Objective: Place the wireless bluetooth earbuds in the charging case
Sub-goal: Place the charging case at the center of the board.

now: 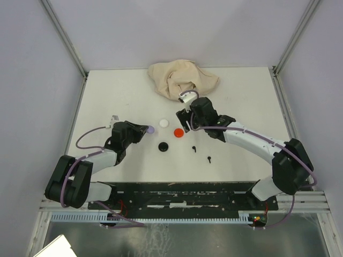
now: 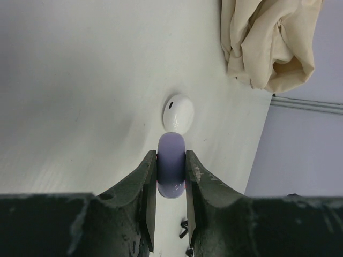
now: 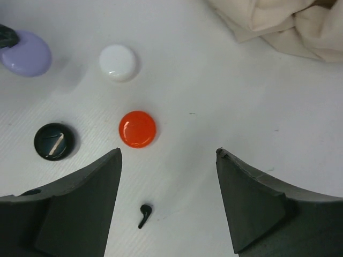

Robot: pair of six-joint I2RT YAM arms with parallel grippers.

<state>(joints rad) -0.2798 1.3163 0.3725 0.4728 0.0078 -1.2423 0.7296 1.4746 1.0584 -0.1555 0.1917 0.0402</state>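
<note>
The left hand (image 2: 171, 156) is pinching the lavender case (image 2: 171, 174) by its two broad faces, and the case sticks out beyond the fingertips. I cannot tell whether the case touches the counter (image 1: 107, 96). Just beyond it lies the white case (image 2: 178, 113), close to it but apart.

In the top view the cases make a small group near the middle of the counter. The white case is to the right of the lavender one. The red case (image 1: 178, 131) is further right and a little nearer to the arms. The black case (image 1: 163, 146) is the nearest to the arms, in front of the white one.

Two black earbuds (image 1: 194, 149) lie loose on the counter to the right of the black case. They are apart from each other and outside every case. The second one (image 1: 209, 158) is further right and nearer to the arm bases.

The right hand (image 3: 169, 182) is spread wide and there is nothing between its fingers. It hangs over the counter by the red case. In its own camera the red case is seen just beyond the fingertips, nearer to the finger on the left of the picture, and one black earbud is seen on the counter below the gap between the fingers.

A crumpled beige cloth (image 1: 182, 77) lies at the far edge of the counter, well apart from the cases.
</note>
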